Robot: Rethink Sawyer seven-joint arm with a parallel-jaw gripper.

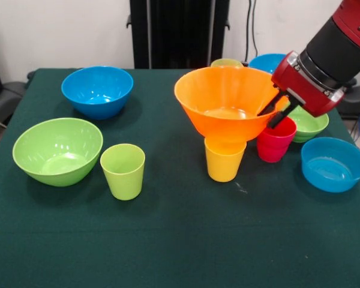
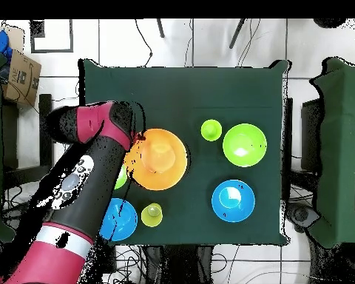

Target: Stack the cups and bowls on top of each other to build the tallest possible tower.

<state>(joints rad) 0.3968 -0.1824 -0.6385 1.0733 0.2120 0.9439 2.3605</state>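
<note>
The big orange bowl [image 1: 227, 99] sits upright on the yellow cup [image 1: 224, 158] mid-bench, and the pincer [image 1: 275, 112], angling down from the right, seems closed on its right rim, with the red cup [image 1: 276, 139] just below it.

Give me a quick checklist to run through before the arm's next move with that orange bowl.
1. Grip: the gripper has its jaws shut on the orange bowl's rim: ok.
2. Bowl lined up over the yellow cup: ok in the front view.
3. Bowl seated on that cup, not hovering: cannot tell.
4. Red cup clear of the jaws: not ok, it stands right beneath them.
5. Lime cup and green bowl upright, unobstructed: ok.
</note>
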